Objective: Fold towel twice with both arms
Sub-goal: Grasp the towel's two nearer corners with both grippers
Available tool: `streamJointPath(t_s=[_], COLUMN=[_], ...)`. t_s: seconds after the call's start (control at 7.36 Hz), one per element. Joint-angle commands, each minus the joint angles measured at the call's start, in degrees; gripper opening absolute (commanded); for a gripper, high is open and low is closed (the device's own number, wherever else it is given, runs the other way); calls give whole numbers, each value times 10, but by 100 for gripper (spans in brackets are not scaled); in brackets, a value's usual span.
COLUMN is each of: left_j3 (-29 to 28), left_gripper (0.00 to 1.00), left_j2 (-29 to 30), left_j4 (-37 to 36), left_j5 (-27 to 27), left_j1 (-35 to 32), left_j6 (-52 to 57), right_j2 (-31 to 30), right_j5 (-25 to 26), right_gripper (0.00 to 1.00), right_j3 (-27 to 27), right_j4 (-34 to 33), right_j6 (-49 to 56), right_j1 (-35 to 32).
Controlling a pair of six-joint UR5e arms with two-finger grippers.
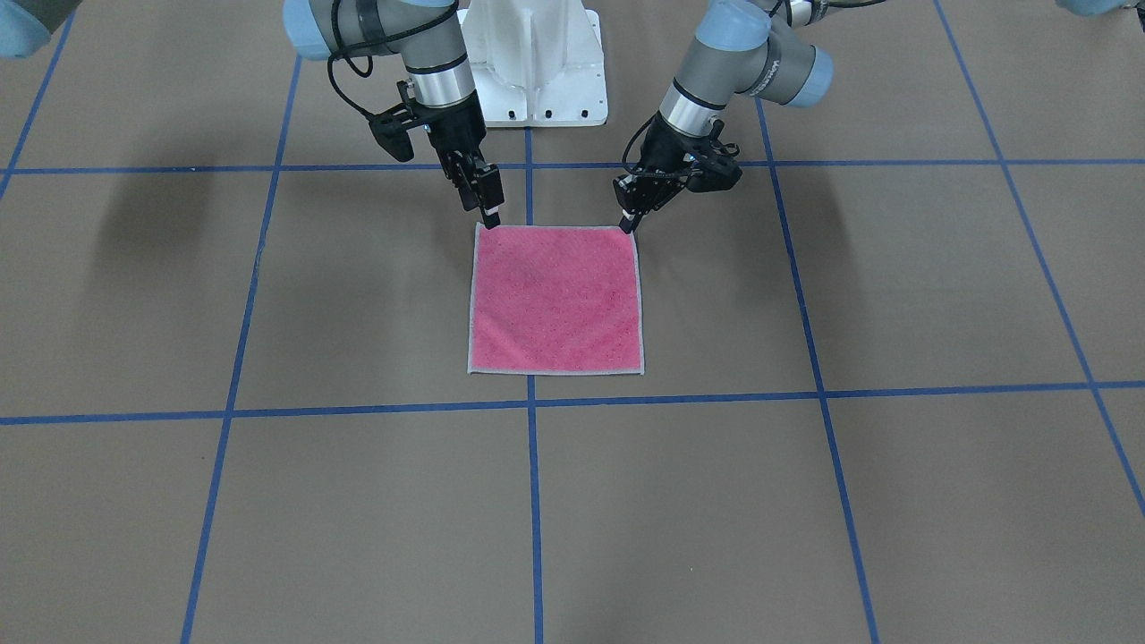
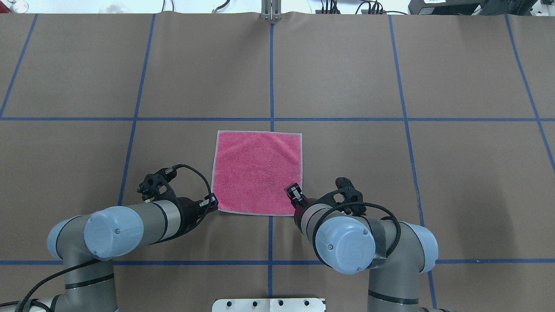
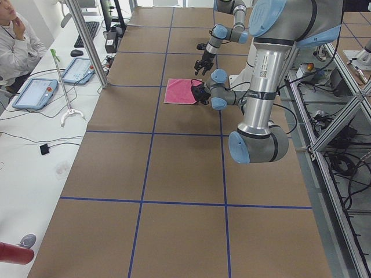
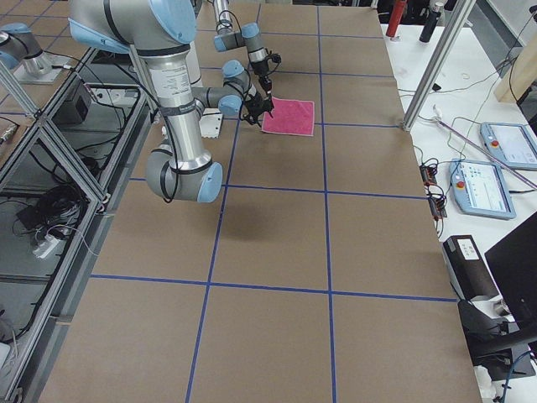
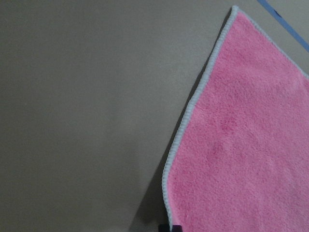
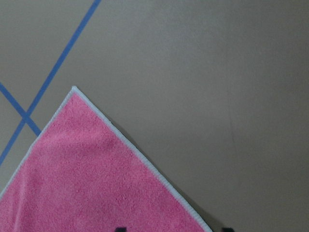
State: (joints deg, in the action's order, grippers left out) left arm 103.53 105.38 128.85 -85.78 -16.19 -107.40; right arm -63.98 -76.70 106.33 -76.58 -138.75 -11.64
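The small square terry towel (image 2: 258,171) lies flat on the brown paper-covered bench (image 2: 390,173), pink face up with its light grey hem showing all round. It straddles the blue tape line (image 2: 271,86) that runs up the middle.

In the overhead view, my left end effector (image 2: 213,202) is down at the towel's 7 o'clock corner, right at the hem. Its jaws look drawn together – the left wrist view shows only one dark tip at the cloth's edge – and I cannot tell whether any cloth is pinched between them.

My right end effector (image 2: 293,191) sits at the 5 o'clock corner, just over the pink surface. Its jaws stand apart to either side of that corner – nothing is held in them.
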Motion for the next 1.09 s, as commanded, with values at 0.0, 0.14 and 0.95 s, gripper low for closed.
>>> streamJointPath(t_s=[0.0,0.14,0.95], left_j3=[0,0,1], left_gripper=[0,0,0], left_j2=[0,0,0], left_j4=[0,0,0], left_j5=[0,0,0], left_j1=[-1,0,-1], left_j6=[0,0,0], right_j2=[1,-1,1], right_j5=[6,7,14], right_gripper=[64,64,63], right_j3=[-9,-13,-31], right_j4=[-4,-4,-4], right_j6=[-5,1,36], right_j1=[6,7,9])
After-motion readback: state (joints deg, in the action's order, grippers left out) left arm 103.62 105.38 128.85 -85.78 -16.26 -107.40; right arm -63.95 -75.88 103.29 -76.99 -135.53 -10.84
